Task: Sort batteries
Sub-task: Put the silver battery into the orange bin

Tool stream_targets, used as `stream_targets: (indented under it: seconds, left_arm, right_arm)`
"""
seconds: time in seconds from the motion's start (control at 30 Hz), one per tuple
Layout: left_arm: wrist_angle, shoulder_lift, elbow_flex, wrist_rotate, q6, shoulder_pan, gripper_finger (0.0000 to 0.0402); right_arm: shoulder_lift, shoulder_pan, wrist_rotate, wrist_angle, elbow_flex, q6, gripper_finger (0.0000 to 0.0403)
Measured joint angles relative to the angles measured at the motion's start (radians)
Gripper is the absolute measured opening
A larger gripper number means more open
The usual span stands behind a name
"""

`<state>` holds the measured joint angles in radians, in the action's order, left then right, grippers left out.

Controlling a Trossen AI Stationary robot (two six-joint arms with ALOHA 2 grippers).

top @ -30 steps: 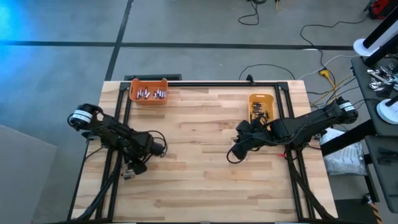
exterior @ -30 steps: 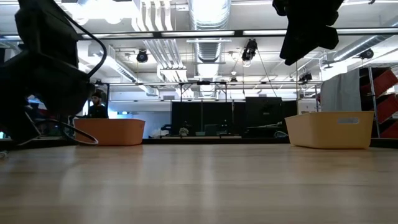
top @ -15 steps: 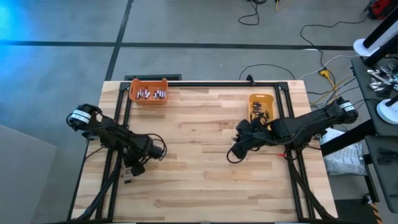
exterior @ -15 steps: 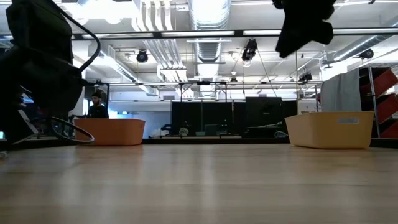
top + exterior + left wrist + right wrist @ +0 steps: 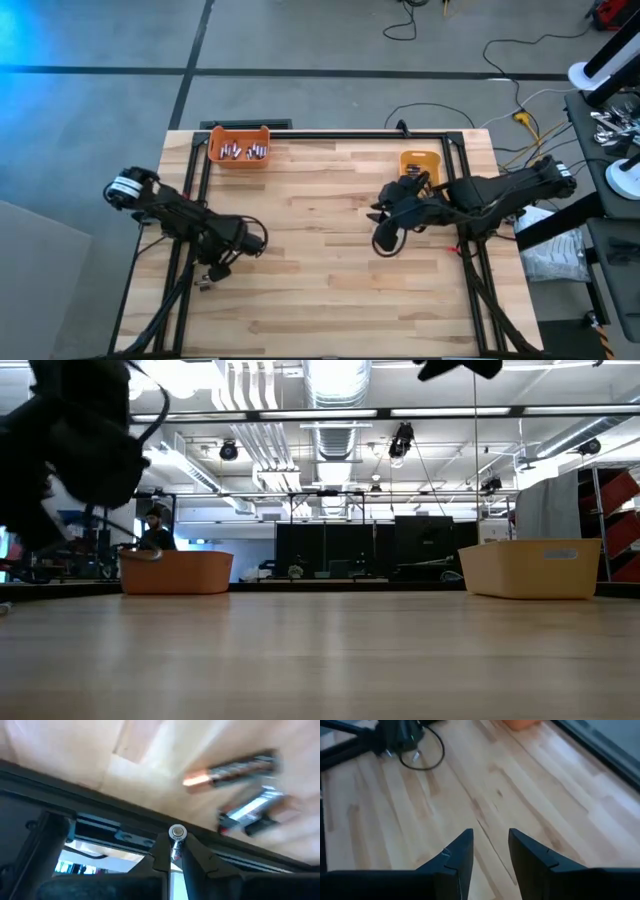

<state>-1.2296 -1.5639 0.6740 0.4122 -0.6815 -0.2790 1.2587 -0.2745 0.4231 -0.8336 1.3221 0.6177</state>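
High view looking straight down on a pale wooden desk [image 5: 330, 300], showing an orange bin [image 5: 239, 147] at the far left holding silvery batteries [image 5: 243, 151] and a yellow bin [image 5: 420, 165] at the far right holding dark ones. Reaching in low and bent from the left edge with the left arm, hanging the left claw [image 5: 175, 845] over the near-left part of the desk and pinching it closed on one battery [image 5: 176, 832], seen end-on in the left wrist view with its silvery cap showing. Leaving three loose batteries [image 5: 230, 770] lying just beyond it on the wood, close together but not clearly touching. Stretching the right arm in from the right edge, just in front of the yellow bin, holding the right claw [image 5: 490, 840] parted and empty above bare boards. Probably best now: lifting straight up clear of the loose three, gripping firmly on so thin a cylinder, checking its colour, then carrying it to the matching bin before letting go low inside the rim.
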Motion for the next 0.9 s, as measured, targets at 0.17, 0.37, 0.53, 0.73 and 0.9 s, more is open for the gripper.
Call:
stream_targets:
  seconds: [0.17,0.37,0.53,0.73,0.9]
  left_arm:
    - [-0.040,0.051,0.128,-0.104,-0.055,0.002,0.0006]
    - [0.149,0.166,0.283,-0.360,-0.161,0.019,0.0005]
    - [0.702,0.257,0.274,-0.461,-0.129,0.060,0.0005]
    - [1.382,0.314,0.142,-0.477,-0.059,0.179,0.0006]
    - [1.337,0.379,0.095,-0.477,-0.060,0.382,0.0007]
  right_arm:
    - [-0.001,0.000,0.008,0.001,0.039,-0.040,0.0121]
    - [0.004,0.000,0.016,0.004,0.035,-0.032,0.0120]
    - [0.040,-0.014,0.011,0.111,0.016,-0.004,0.0132]
    - [0.127,-0.025,-0.094,0.193,0.013,0.005,0.0157]
    - [0.158,-0.025,-0.119,0.185,0.020,0.012,0.0174]
